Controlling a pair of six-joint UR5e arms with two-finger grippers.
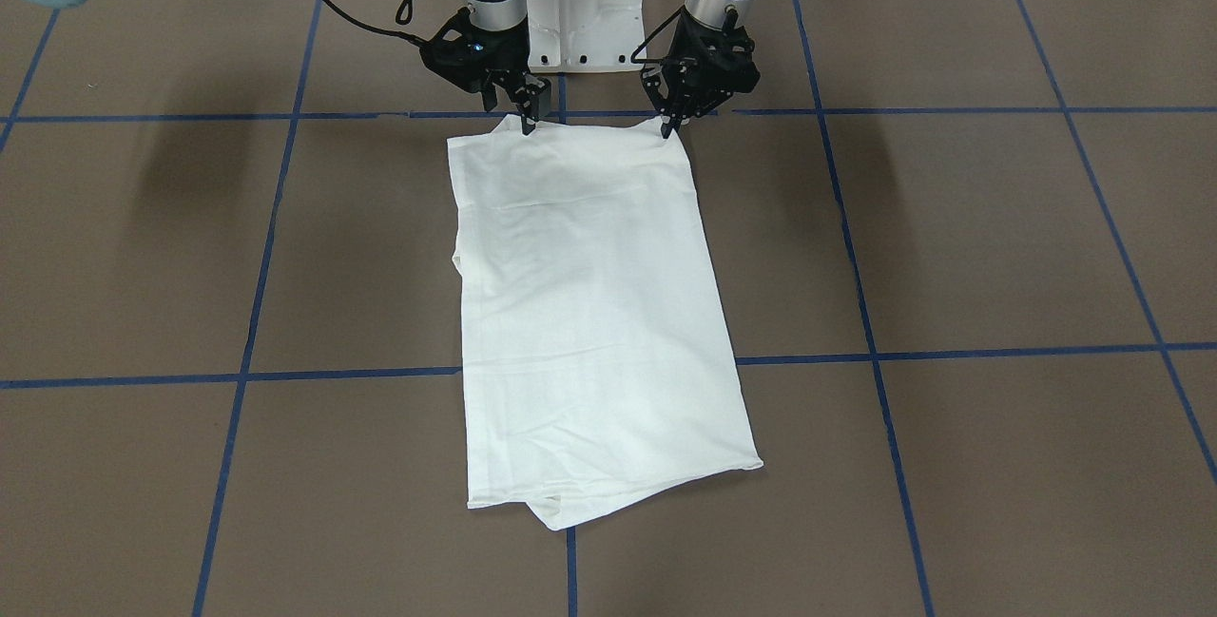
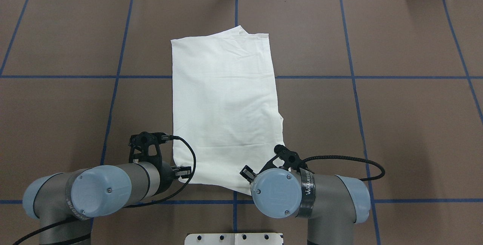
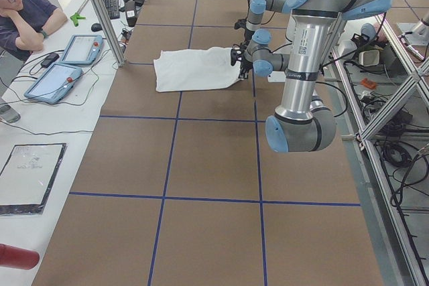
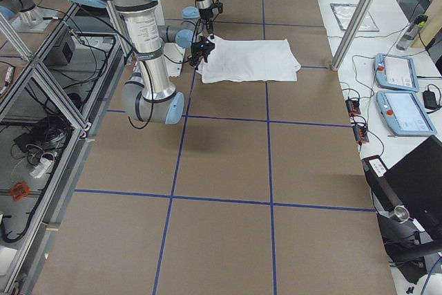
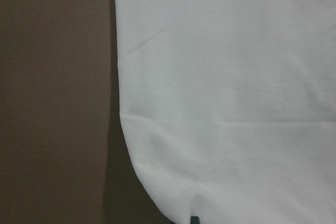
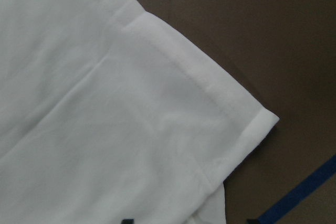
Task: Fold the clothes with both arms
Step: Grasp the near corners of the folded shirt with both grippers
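Overhead, left to right. You had bare brown tabletop (image 2: 56,124) on the far left, ruled into squares by blue tape lines (image 2: 117,76). That was open room out to the edge.

Your left arm (image 2: 94,192) came in low. Its left end effector (image 2: 183,171) was pressed together on the near left corner of the T-shirt (image 2: 226,101), and the cloth puckered at the tip in the wrist view.

The T-shirt lay flat at mid-table, folded to a long white rectangle running away from the robot. A loose corner (image 2: 239,30) stuck out at the far end.

Your right end effector (image 2: 247,172) sat at the near right corner. Its fingertips were spread, with the stitched hem lying between them.

The right arm (image 2: 324,196) wore a dark band (image 2: 307,194); I couldn't read the lettering in full. Right of that, more open tabletop.

The white pedestal base (image 2: 234,238) sat at the near edge between the arms. In the left side view, a person (image 3: 27,15) sat at a side desk (image 3: 40,132) beyond the tabletop.
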